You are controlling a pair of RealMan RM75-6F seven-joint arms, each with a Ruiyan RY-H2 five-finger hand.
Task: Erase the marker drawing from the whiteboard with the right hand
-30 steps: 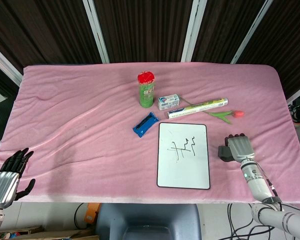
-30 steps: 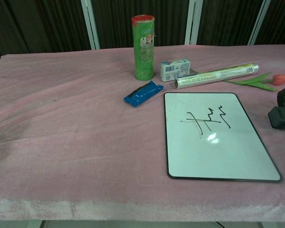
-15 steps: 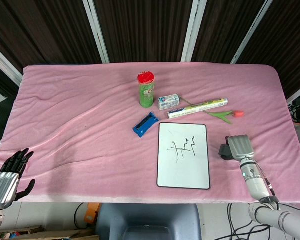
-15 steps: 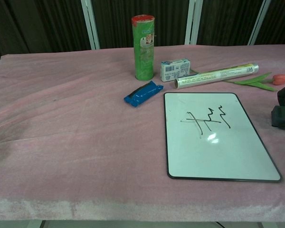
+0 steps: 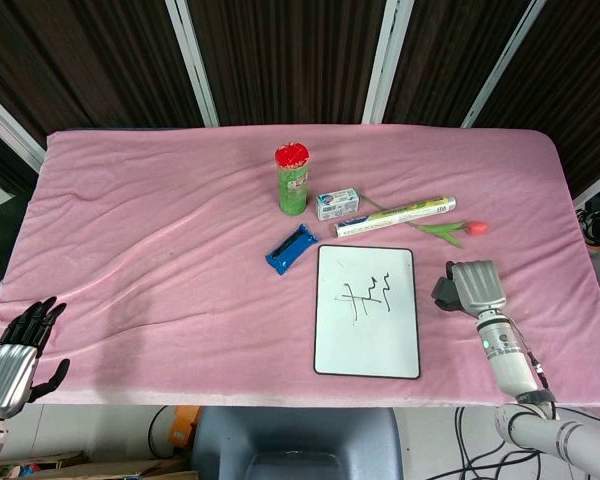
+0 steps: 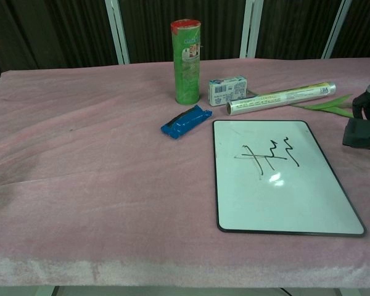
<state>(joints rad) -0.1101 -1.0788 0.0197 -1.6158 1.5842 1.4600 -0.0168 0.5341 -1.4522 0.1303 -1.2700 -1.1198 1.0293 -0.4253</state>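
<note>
Left hand shows in head view only.

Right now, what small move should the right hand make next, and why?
Probably carry the eraser left over the whiteboard. The right hand already holds it just beyond the board's right edge, and the marker drawing is untouched.
</note>
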